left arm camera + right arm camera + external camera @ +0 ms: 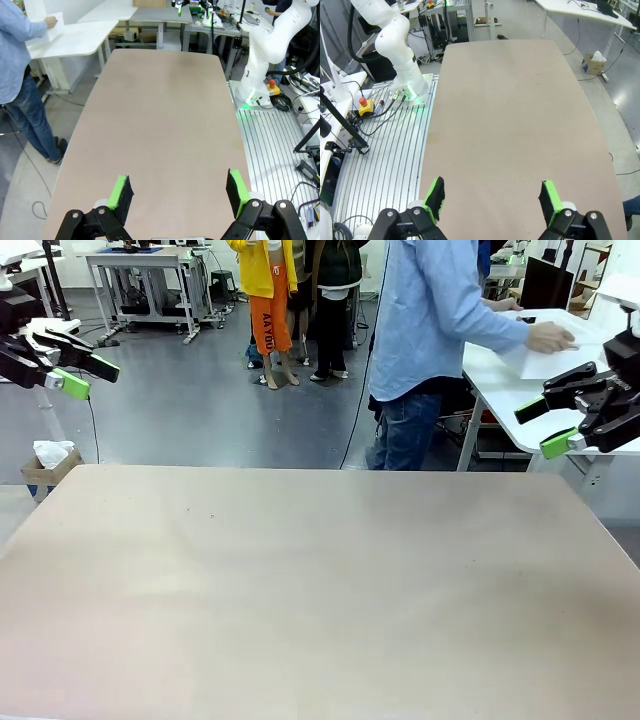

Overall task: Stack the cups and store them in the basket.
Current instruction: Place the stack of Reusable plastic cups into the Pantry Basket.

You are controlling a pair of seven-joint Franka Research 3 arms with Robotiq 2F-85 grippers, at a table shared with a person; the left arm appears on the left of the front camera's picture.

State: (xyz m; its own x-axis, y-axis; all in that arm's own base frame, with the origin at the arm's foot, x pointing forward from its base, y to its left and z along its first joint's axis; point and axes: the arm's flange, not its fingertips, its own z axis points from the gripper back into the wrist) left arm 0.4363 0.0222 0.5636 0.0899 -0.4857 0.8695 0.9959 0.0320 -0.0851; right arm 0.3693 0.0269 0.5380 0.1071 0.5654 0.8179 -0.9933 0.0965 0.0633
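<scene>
A broad beige table [320, 580] fills the near part of the front view, its top bare, with a grey workshop floor and other benches beyond it. At the far left edge of that view the left gripper [88, 377] hangs above the table's left corner, its two green-padded fingers spread wide and pointing toward the middle. In the left wrist view the same gripper [179, 194] looks down the table's long axis, fingers well apart with nothing between them. Just off the table's left corner a small cardboard box [45, 466] with white paper in it sits on the floor. Toward the right, past the far edge, a person [430, 340] in a light blue shirt and jeans stands turned away, one hand [552, 337] resting on a white side table [520, 375]. At the right edge the right gripper [545, 427] hovers over the table's right corner, jaws spread wide and empty; the right wrist view shows this gripper [492, 200] the same way, above the bare top. No cups or basket can be seen on the table.
</scene>
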